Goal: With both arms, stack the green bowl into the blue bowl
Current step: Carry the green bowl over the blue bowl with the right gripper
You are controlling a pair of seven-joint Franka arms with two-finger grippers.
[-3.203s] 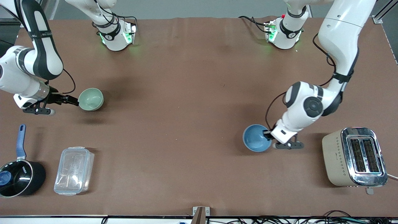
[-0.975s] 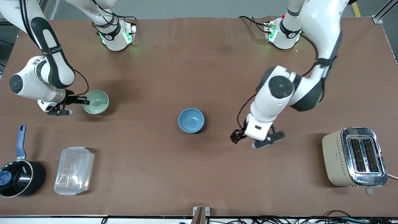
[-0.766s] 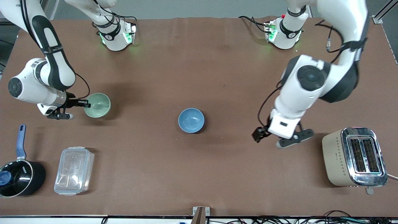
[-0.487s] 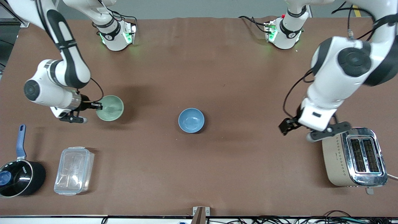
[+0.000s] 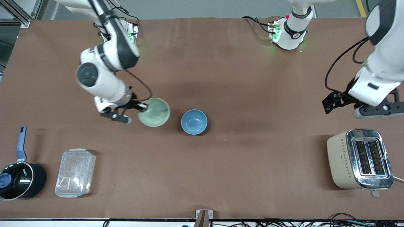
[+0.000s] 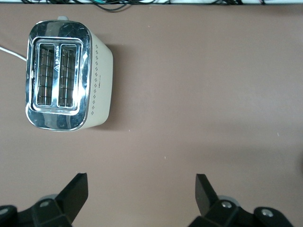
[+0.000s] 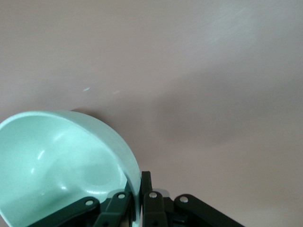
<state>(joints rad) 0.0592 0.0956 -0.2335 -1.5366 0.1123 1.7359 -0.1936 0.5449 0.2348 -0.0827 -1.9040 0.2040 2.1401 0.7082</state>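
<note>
Front view: the right end effector (image 5: pixel 142 106) pinches the rim of the small pale mint-green bowl (image 5: pixel 154 112), held just beside the small sky-blue bowl (image 5: pixel 194 121) on the brown worktop (image 5: pixel 221 164). The left end effector (image 5: pixel 335 101) draws back, up and away, spread wide and empty.

Left wrist view: fingers (image 6: pixel 75 191) gape, nothing between.

Right wrist view: closed on the green wall (image 7: pixel 71 161). It looks stiff, light and slippery; that rim pinch probably suits.
</note>
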